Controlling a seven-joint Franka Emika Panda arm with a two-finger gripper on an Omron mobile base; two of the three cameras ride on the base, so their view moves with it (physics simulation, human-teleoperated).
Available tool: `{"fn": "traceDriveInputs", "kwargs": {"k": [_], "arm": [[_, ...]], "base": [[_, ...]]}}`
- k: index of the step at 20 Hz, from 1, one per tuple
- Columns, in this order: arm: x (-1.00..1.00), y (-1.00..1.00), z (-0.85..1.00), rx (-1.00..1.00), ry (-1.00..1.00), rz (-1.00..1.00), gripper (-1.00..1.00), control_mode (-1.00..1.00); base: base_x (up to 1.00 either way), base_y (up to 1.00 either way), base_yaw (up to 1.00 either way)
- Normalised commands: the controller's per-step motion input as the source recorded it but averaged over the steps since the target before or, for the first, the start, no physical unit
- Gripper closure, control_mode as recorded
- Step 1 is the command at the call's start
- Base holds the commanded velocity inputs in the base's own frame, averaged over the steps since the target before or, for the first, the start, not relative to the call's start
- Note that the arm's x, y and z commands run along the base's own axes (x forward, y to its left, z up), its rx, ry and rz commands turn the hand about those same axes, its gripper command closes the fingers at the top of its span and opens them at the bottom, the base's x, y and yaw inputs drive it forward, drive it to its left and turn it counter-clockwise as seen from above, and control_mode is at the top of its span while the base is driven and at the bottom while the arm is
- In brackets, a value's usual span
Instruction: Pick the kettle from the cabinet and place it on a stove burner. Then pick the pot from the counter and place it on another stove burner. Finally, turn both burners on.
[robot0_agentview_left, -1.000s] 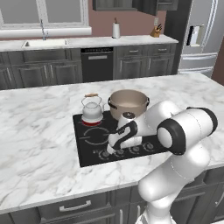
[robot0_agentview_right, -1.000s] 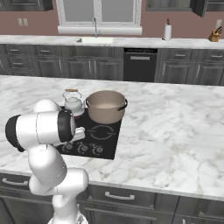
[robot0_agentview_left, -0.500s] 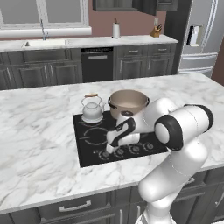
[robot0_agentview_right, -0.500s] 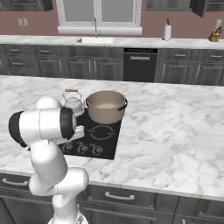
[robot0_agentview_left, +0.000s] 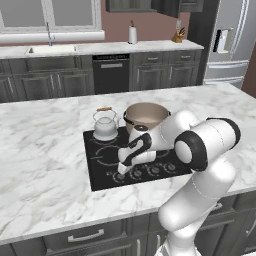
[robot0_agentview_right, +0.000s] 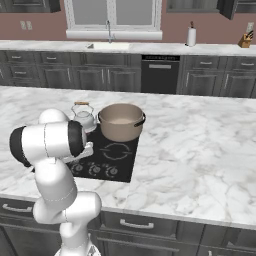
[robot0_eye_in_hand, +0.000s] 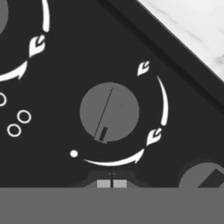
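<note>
**Black glass cooktop, gripper low over its knobs**

The arm is bent down over the cooktop (robot0_agentview_left: 100, 172), the gripper (robot0_agentview_left: 121, 173) held just above the knob row. One kettle (robot0_agentview_left: 105, 125) and one pot (robot0_agentview_left: 145, 117) are seen on rear burners. One grey knob (robot0_eye_in_hand: 109, 112) is centred in the hand view; the fingertips (robot0_eye_in_hand: 112, 183) appear pressed together.

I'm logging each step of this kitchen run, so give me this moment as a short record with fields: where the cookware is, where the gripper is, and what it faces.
kettle: small white-silver kettle on the black glass cooktop's rear left burner
pot: wide beige pot on the burner beside it
gripper: gripper low over the knob row at the cooktop's front left
hand view: round grey knob centred just ahead of the fingertips
jaws: nearly together, nothing held
</note>
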Motion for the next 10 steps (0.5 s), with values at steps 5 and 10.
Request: {"fn": "traceDriveInputs", "kwargs": {"k": [5,10], "arm": [[0.00,0.00,0.02,0.00,-0.07,0.06,1.00,-1.00],[-0.03,-0.03,0.15,0.00,-0.09,0.01,1.00,-1.00]], "base": [[0.00,0.00,0.00],[0.00,0.00,0.00]]}}
